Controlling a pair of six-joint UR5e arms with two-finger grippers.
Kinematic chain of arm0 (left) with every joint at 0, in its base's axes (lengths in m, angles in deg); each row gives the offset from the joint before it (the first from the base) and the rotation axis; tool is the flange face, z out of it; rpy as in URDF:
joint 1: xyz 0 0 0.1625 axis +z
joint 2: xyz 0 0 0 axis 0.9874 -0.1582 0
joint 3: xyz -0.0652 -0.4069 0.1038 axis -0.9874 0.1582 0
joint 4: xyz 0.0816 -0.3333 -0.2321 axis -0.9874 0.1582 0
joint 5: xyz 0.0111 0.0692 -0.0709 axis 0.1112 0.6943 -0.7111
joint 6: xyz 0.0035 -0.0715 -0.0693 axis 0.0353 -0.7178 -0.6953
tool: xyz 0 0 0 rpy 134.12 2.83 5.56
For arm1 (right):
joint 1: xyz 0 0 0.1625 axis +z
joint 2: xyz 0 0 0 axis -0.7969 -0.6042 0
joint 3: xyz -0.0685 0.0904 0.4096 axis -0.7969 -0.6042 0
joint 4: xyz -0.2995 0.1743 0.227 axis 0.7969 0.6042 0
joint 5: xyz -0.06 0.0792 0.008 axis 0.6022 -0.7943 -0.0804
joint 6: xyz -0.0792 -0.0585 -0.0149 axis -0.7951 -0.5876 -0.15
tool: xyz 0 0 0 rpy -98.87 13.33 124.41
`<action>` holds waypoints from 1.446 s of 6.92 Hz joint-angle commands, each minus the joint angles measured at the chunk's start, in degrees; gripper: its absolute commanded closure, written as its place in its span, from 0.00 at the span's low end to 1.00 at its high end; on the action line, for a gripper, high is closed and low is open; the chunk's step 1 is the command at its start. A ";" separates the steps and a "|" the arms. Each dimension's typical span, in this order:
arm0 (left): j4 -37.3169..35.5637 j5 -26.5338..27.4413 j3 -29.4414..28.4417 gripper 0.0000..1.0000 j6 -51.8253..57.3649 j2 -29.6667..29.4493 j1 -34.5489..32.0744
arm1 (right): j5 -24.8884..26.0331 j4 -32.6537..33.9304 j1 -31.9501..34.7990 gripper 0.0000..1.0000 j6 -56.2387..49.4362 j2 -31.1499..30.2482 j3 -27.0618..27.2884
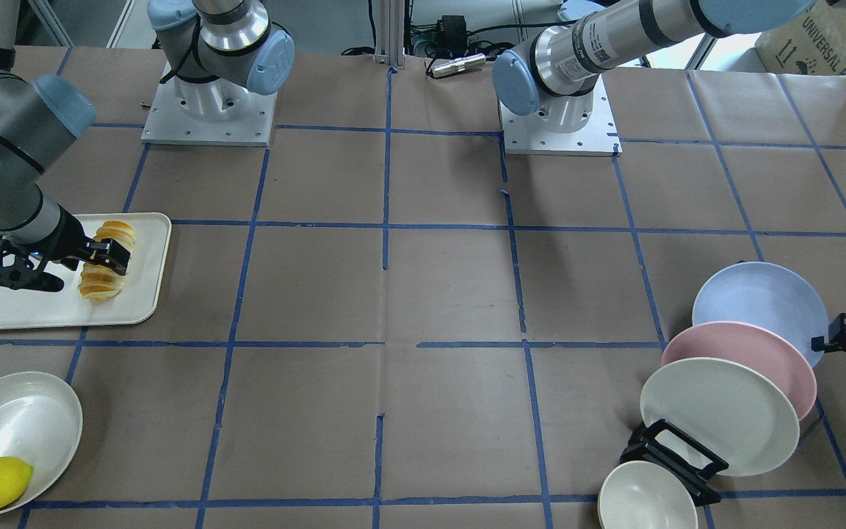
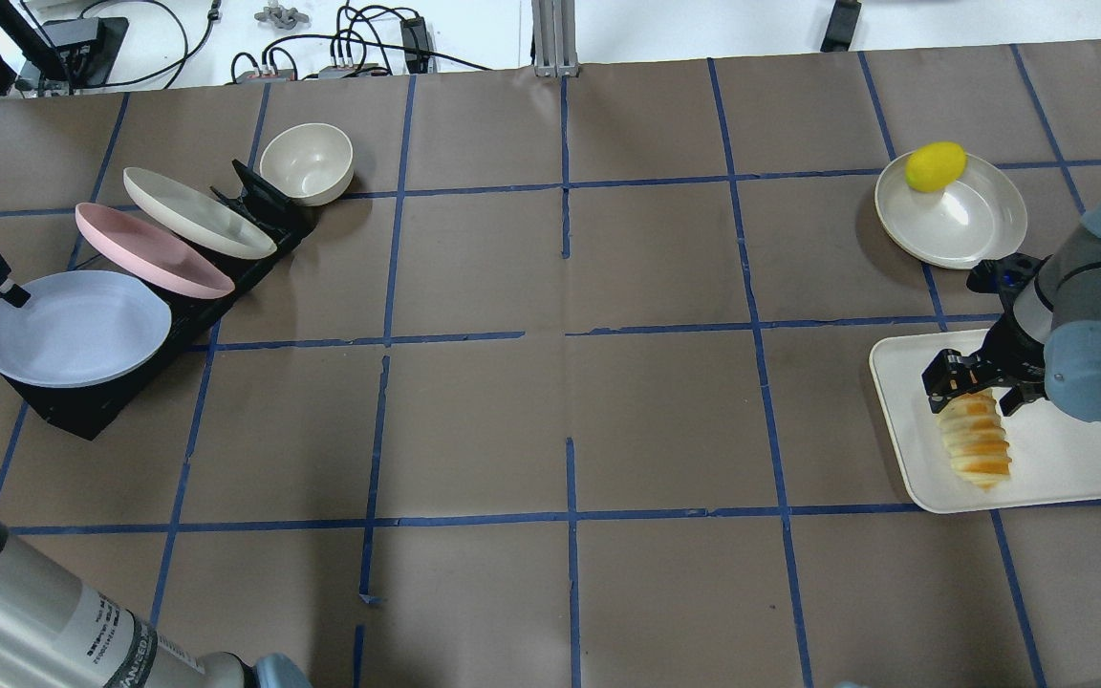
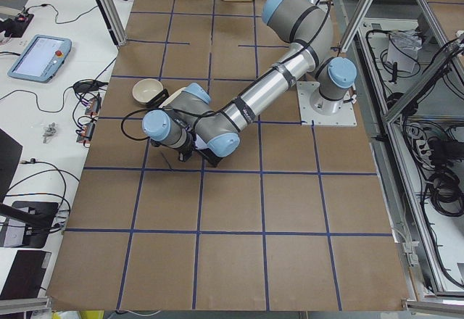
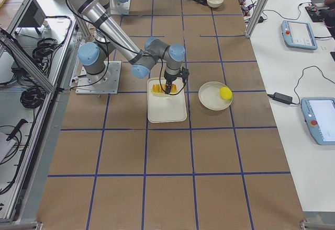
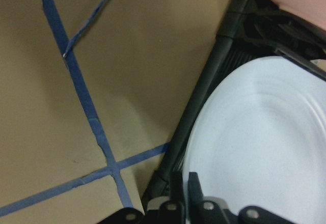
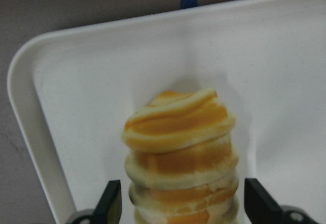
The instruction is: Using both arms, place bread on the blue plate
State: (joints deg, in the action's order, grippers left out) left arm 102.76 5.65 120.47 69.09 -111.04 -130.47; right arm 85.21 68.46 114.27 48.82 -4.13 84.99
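Observation:
The bread [image 1: 103,268] lies on an off-white tray [image 1: 41,312], also in the overhead view [image 2: 973,444]. My right gripper [image 2: 976,392] is open, one finger on each side of the loaf's end with small gaps, as the right wrist view shows [image 6: 181,203]. The blue plate [image 2: 73,330] leans in a black rack [image 2: 82,401] at the other end of the table. My left gripper [image 2: 10,294] is at the plate's outer rim. In the left wrist view its two fingers [image 5: 193,186] stand close together over the rim of the plate [image 5: 265,147], apparently pinching it.
A pink plate [image 2: 149,248] and an off-white plate [image 2: 197,212] lean in the same rack behind the blue one. A small bowl [image 2: 307,162] stands past the rack. A yellow lemon [image 2: 936,165] sits in an off-white dish [image 2: 966,215] near the tray.

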 commanded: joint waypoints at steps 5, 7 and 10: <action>6.46 0.43 21.37 0.88 -11.49 25.37 -2.44 | 0.88 0.08 0.08 0.97 -5.52 0.00 0.30; 6.36 0.34 25.02 0.88 -21.50 31.02 -13.30 | 0.80 0.08 0.08 0.98 -5.54 -0.79 -0.40; 2.70 -5.62 24.94 0.88 -36.99 29.99 -28.42 | 0.09 -16.46 3.23 0.97 -4.76 -13.42 -9.85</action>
State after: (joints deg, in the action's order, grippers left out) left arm 107.88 2.20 145.24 37.19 -80.75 -153.18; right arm 85.37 59.47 115.58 43.62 -13.18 79.71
